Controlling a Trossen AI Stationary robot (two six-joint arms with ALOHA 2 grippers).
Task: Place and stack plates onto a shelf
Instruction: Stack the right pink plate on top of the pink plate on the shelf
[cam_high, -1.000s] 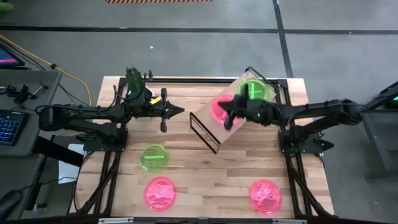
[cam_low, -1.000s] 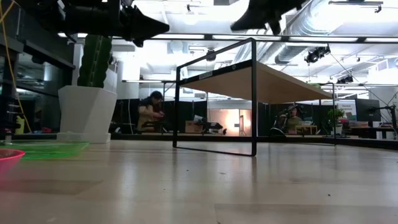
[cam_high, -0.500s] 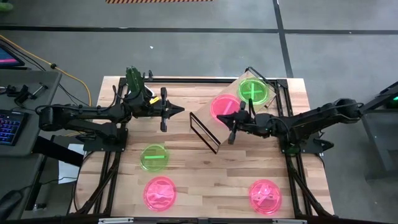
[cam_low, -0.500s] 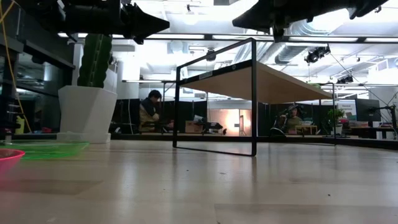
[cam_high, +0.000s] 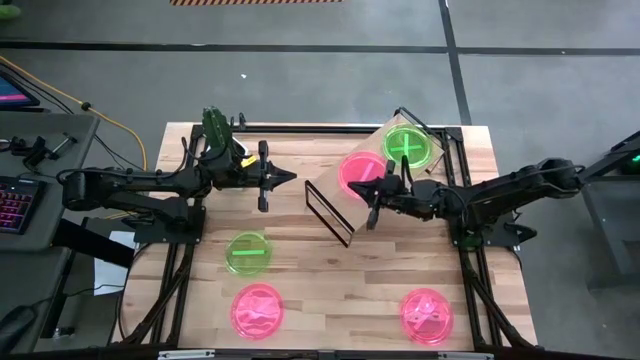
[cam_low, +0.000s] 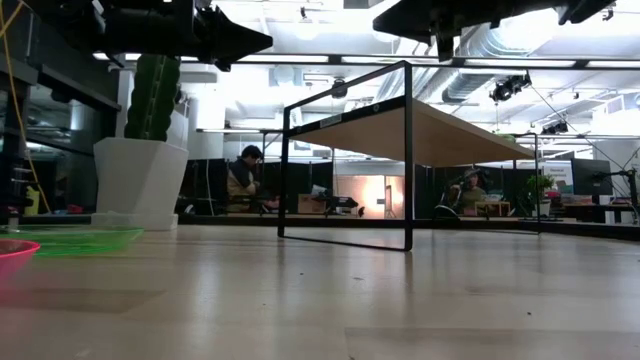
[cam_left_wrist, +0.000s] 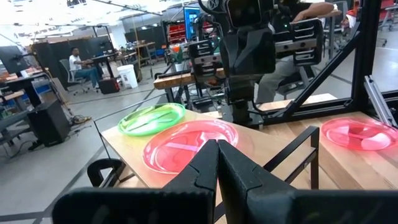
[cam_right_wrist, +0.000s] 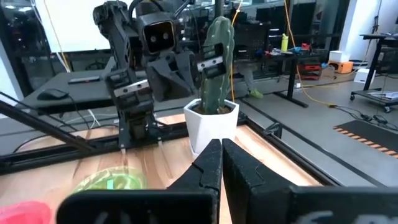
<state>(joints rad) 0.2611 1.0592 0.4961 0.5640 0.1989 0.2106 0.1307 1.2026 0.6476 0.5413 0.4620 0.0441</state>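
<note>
Right tool hovering empty over the shelf, three plates waiting on the table.

Nearest, two pink plates (cam_high: 257, 309) (cam_high: 426, 314) and a green plate (cam_high: 247, 252) are lying on the table (cam_high: 330, 290); the right tool (cam_high: 372, 198), clenched on nothing, is hanging above the shelf (cam_high: 340, 205) beside its pink plate (cam_high: 358, 170) and green plate (cam_high: 408, 146). The shelf's pink plate is lying closest to it. The left tool (cam_high: 285, 179), clenched, is waiting beside the cactus pot (cam_high: 217, 130).

In the low view both arms are cut off by the top edge. The green plate (cam_low: 70, 238) and pink plate (cam_low: 14, 252) run off the left edge. The people in the room behind are too small to make out.
</note>
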